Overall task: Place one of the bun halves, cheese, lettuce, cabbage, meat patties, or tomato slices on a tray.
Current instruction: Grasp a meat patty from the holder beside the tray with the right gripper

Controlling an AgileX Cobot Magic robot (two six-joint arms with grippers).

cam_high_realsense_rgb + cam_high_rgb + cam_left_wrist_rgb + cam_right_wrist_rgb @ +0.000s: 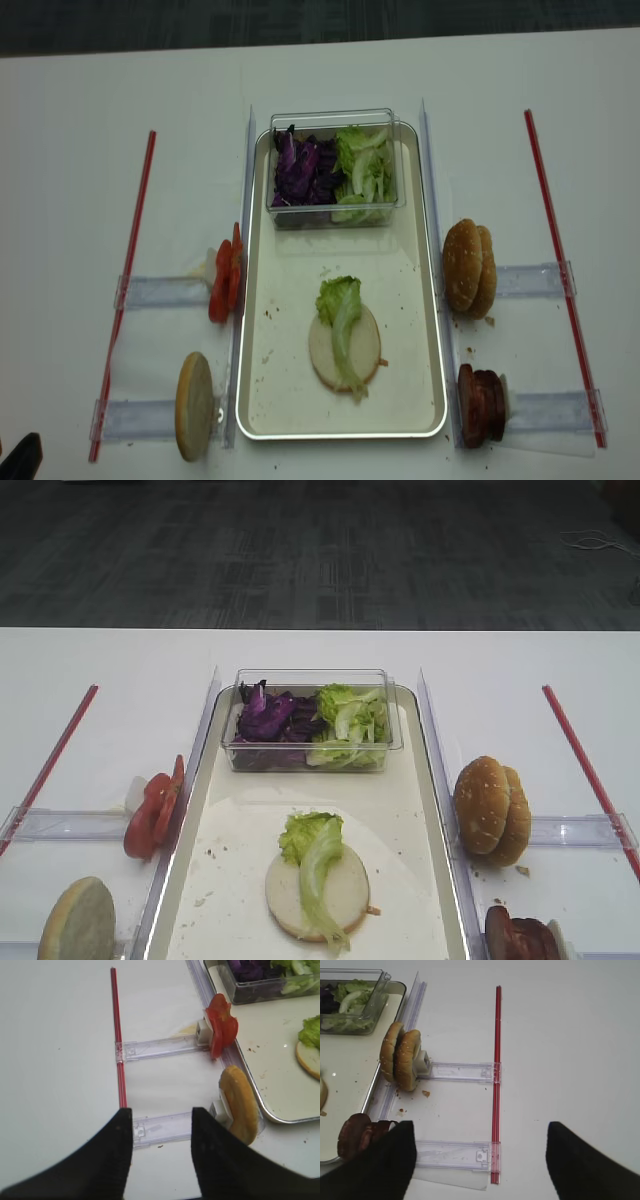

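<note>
In the exterior high view, the tray (pixel 190 810) lies in the middle of the white table (pixel 100 660). At its far end sits a clear plastic box (pixel 310 720) with purple cabbage (pixel 268 720) on the left and green lettuce (pixel 350 725) on the right. Nearer, on the tray's liner, a pale flat bun half (pixel 345 885) lies with a lettuce leaf (pixel 312 845) draped across it. Left of the tray stand tomato slices (pixel 152 810) on edge and, nearer, another bun half (pixel 78 922). Right of the tray stand two sesame bun halves (pixel 492 810) and, nearer, the meat patties (pixel 518 938). No gripper shows here.

In the right wrist view, the right gripper (pixel 480 1160) hangs over bare table with its dark fingers (pixel 380 1165) spread wide, holding nothing. The sesame buns (pixel 401 1060) stand on edge by a clear holder rail (pixel 460 1071), the patties (pixel 357 1135) just beside the left finger, and a red strip (pixel 496 1085) runs between the fingers.

In the left wrist view, the left gripper (pixel 162 1152) is parted and empty above a clear rail (pixel 160 1127). The tomato slices (pixel 220 1030) and a bun half (pixel 241 1105) stand at the tray's (pixel 260 1110) left edge.

In the realsense view, the same layout appears from above: tray (pixel 260 350) central, bun half (pixel 345 345) with lettuce on it.
</note>
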